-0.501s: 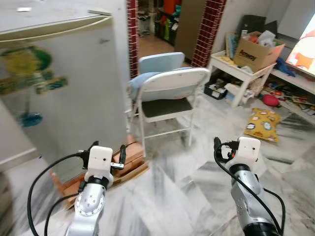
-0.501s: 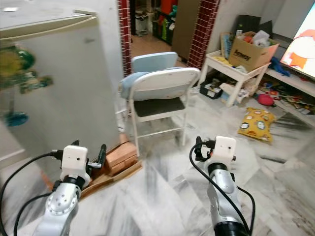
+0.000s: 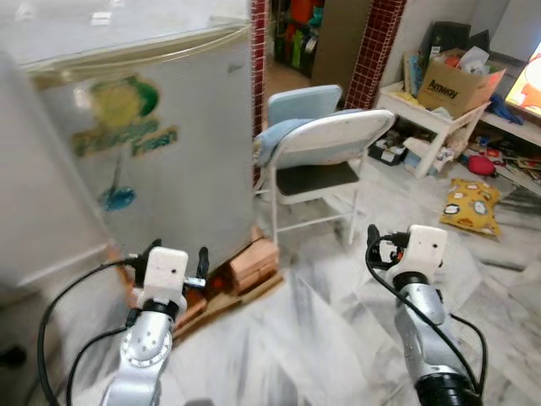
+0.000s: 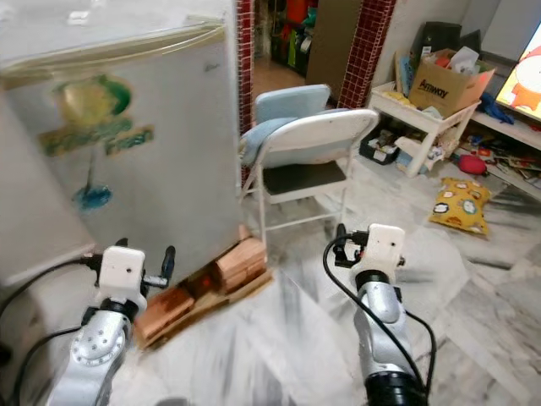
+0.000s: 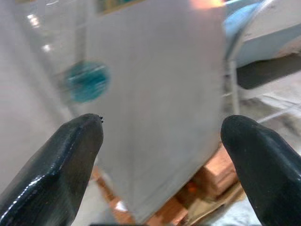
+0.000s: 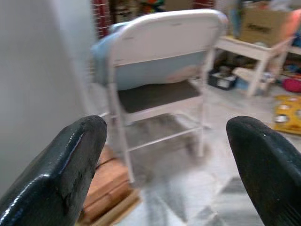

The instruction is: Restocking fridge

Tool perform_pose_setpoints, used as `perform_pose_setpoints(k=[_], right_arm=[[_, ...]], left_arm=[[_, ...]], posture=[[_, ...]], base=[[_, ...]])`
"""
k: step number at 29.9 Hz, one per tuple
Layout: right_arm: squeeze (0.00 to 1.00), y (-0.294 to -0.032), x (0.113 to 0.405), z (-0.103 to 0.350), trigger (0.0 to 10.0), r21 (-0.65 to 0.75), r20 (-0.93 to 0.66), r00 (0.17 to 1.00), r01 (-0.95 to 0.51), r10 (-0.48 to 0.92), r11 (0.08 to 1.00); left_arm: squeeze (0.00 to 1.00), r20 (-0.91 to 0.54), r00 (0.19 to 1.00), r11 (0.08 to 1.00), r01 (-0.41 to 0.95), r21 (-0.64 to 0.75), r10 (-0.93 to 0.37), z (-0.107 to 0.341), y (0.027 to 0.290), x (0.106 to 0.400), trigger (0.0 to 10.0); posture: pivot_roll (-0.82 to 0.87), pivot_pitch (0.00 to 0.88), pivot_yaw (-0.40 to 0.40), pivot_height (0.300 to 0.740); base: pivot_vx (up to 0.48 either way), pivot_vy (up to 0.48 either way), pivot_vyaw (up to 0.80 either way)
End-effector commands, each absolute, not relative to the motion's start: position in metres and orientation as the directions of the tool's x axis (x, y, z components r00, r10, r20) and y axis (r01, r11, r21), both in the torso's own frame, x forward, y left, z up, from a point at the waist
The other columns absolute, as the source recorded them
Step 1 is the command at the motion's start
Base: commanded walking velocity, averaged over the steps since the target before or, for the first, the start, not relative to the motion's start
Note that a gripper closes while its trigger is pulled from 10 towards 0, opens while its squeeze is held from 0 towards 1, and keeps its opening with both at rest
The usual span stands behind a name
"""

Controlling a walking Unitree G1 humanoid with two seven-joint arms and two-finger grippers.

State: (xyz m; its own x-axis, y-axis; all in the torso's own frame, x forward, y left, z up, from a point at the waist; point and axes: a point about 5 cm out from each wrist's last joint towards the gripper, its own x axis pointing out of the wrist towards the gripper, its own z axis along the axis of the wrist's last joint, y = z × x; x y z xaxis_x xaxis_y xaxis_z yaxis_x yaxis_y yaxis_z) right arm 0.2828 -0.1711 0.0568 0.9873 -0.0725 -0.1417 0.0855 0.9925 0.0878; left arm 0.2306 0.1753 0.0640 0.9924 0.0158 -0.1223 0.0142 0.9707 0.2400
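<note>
Your robot stood on a grey-veined marble floor [image 3: 313,338] facing a pale fridge [image 3: 161,152], its door shut and its front marked with blurred green, yellow and blue stickers [image 3: 122,118]. The fridge sat at the robot's front left, raised on wooden blocks [image 3: 245,266] that stuck out from under its near corner. Your left gripper [image 5: 160,160] was held low before the fridge's lower front, its two black fingers [image 5: 61,165] spread wide apart and holding nothing. Your right gripper [image 6: 174,160] hung over bare floor, also spread wide and empty, its wrist camera looking toward a white folding chair [image 3: 325,161] with a dark seat that stood just beside the fridge's right edge. A pale blue cloth [image 3: 283,135] was draped over the chair's back. Behind the chair, red brick pillars [image 3: 380,34] framed a doorway. Farther to the right, a low white table [image 3: 427,114] carried a cardboard box [image 3: 456,80], and a yellow cushion [image 3: 469,203] lay on the floor near it among scattered clutter. Much of the scene was blurred.
</note>
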Motion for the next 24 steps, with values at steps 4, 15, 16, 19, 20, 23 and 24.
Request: perform_pose_setpoints(k=[4, 15, 16, 19, 20, 23, 24], right_arm=[[0.00, -0.183, 0.286, 0.056, 10.0, 0.098, -0.149, 0.982, 0.134, -0.119, 0.986], [0.00, -0.181, 0.290, 0.062, 10.0, 0.080, -0.120, 0.988, 0.105, -0.095, 0.991], [0.00, -0.181, 0.290, 0.062, 10.0, 0.079, -0.122, 0.988, 0.103, -0.093, 0.992], [0.00, -0.179, 0.290, 0.062, 10.0, 0.070, -0.126, 0.989, 0.093, -0.083, 0.993], [0.00, -0.179, 0.290, 0.062, 10.0, 0.062, -0.125, 0.989, 0.088, -0.080, 0.994], [0.00, -0.179, 0.291, 0.063, 10.0, 0.059, -0.124, 0.989, 0.087, -0.079, 0.994], [0.00, -0.179, 0.292, 0.062, 10.0, 0.059, -0.125, 0.989, 0.087, -0.080, 0.994]], left_arm=[[0.00, -0.132, 0.991, 0.983, 0.033, 0.181, -0.009, 0.061, 0.167, 0.238, 10.0], [0.00, -0.126, 0.991, 0.981, 0.058, 0.186, -0.035, 0.062, 0.167, 0.240, 10.0], [0.00, -0.127, 0.991, 0.981, 0.059, 0.184, -0.035, 0.062, 0.166, 0.239, 10.0], [0.00, -0.131, 0.991, 0.982, 0.062, 0.181, -0.038, 0.062, 0.163, 0.238, 10.0], [0.00, -0.131, 0.990, 0.981, 0.067, 0.181, -0.044, 0.062, 0.161, 0.238, 10.0], [0.00, -0.131, 0.990, 0.979, 0.082, 0.185, -0.058, 0.062, 0.157, 0.235, 10.0], [0.00, -0.137, 0.989, 0.979, 0.086, 0.185, -0.061, 0.061, 0.157, 0.234, 10.0]], posture=[[0.10, 0.000, -0.048, 0.740], [0.09, 0.000, -0.047, 0.740], [0.09, 0.000, -0.050, 0.740], [0.09, 0.000, -0.051, 0.740], [0.10, 0.000, -0.053, 0.740], [0.10, 0.000, -0.054, 0.740], [0.10, 0.000, -0.054, 0.740]], base=[[0.000, 0.000, -0.24], [0.000, 0.364, -0.32], [0.000, 0.480, 0.00], [0.000, 0.480, 0.00], [0.000, 0.480, 0.00], [0.000, 0.480, 0.00], [0.000, 0.480, 0.00]])
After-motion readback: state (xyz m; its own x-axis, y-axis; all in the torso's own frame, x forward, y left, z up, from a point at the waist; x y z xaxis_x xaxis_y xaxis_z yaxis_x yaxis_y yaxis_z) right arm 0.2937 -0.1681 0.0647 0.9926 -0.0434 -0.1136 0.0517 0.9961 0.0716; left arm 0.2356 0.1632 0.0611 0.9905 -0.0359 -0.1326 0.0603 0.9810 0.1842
